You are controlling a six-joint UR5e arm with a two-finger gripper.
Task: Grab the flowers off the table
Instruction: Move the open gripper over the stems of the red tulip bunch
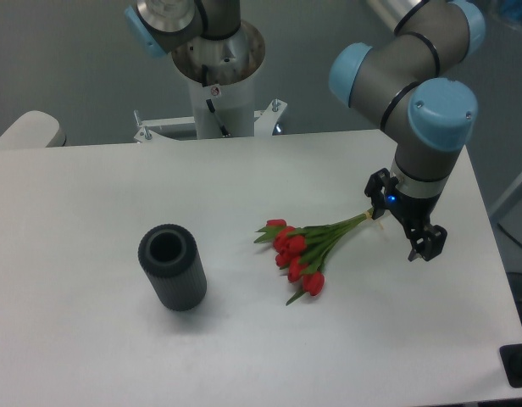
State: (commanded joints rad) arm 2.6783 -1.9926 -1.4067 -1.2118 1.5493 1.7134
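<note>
Your gripper (402, 222) stands open over the stem ends of the flowers (305, 252), which lie on the table (91, 186), buds pointing left and nearer you.

The hand (402, 216) sits over the stem ends of the flowers (299, 254) above the table (91, 339).

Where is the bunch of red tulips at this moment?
The bunch of red tulips lies on the white table, right of centre in the camera view, right of the dark grey ribbed vase, its stem ends below the black two-finger gripper.
</note>
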